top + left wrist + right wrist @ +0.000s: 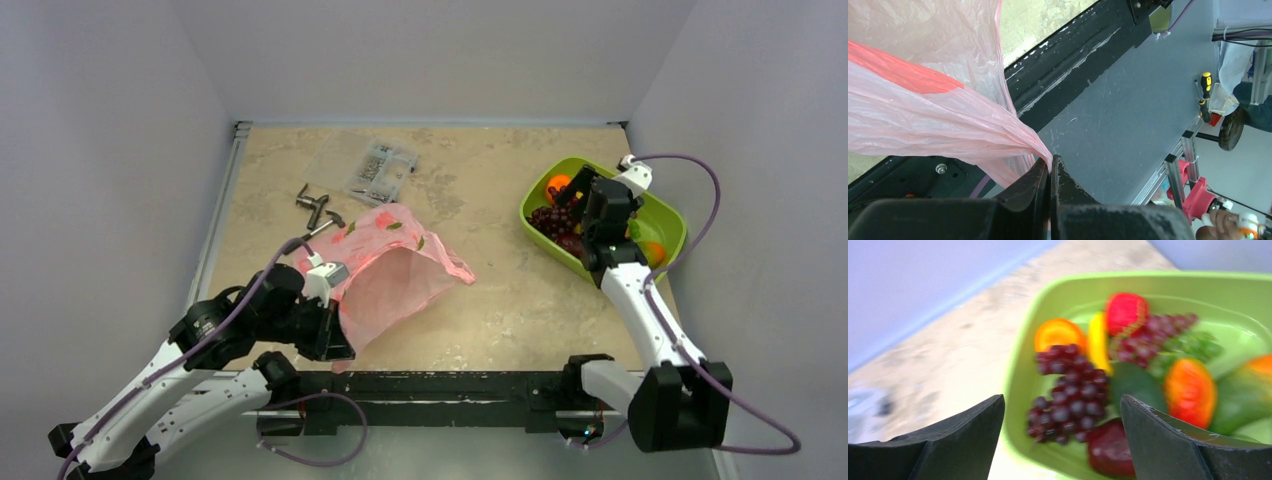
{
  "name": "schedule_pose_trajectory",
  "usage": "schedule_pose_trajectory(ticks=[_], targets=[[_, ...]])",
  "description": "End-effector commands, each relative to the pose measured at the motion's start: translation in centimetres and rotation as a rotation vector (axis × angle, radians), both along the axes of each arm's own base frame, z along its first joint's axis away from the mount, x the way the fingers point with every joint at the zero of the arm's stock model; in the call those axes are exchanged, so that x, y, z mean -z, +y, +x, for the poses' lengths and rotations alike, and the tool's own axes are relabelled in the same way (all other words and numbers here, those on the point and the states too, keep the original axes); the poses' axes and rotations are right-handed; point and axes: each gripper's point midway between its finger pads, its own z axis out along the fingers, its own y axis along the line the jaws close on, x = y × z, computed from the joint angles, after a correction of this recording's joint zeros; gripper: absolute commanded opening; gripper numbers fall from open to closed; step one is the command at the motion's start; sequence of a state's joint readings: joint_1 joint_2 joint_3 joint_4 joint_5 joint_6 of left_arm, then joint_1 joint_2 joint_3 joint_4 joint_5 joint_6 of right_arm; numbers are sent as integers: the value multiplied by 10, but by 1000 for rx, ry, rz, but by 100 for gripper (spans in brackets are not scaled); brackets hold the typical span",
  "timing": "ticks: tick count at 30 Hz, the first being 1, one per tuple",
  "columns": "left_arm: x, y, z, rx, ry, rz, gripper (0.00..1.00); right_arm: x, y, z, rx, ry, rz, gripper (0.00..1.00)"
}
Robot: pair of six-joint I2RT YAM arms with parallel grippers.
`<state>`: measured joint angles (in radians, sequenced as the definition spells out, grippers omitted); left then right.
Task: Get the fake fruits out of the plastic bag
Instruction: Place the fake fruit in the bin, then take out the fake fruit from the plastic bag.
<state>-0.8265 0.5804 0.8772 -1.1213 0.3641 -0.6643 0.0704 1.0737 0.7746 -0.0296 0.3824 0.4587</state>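
1. We see the left arm (170, 365) bent low by the near edge. Its left claw (1050, 162) is pressed together, pinching the plastic bag (395, 270) on the table (500, 190).
2. The right arm (650, 310) reaches far out. Its right claw (1062, 399) is spread wide over the fake fruits (1128, 340) in the green tray (668, 213).

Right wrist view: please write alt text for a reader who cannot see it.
The open right gripper hangs over a lime-green tray that holds fake fruits: purple grapes, a red strawberry, an orange, a yellow banana and a dark plum. The picture is blurred.
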Motion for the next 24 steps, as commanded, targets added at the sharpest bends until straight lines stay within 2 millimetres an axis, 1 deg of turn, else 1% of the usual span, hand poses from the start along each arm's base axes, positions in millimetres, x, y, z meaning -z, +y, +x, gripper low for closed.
schedule_pose_trajectory(ticks=[1,3,4,6,8,11,13,14,17,18,19,21,24], targets=[[-8,3,-5,48,-34,-12,0,-59,112,-6,-453,-190,-1,86],[-7,5,-5,45,-35,5,0,-74,171,-20,-647,-217,0,86],[-6,6,-4,39,-38,11,0,-76,199,-31,-742,-217,7,86],[-10,6,-2,30,-50,4,0,-80,249,-54,-915,-228,38,85],[-13,6,-1,23,-62,-7,0,-83,289,-80,-1040,-244,64,82],[-11,8,-1,15,-65,-3,0,-88,345,-131,-1222,-284,63,78],[-10,9,-1,12,-62,4,0,-87,371,-161,-1307,-303,50,75],[-9,10,-1,11,-60,8,0,-83,382,-172,-1337,-302,45,71],[-9,11,0,1,-60,17,0,-68,405,-199,-1408,-309,52,63],[-10,12,1,-6,-63,20,0,-61,411,-206,-1431,-306,61,62],[-11,13,2,-14,-65,23,0,-51,418,-210,-1450,-296,62,61],[-13,12,4,-21,-68,23,0,-30,431,-212,-1462,-269,64,61],[-22,5,7,-12,-77,3,0,-2,449,-204,-1453,-244,63,60]])
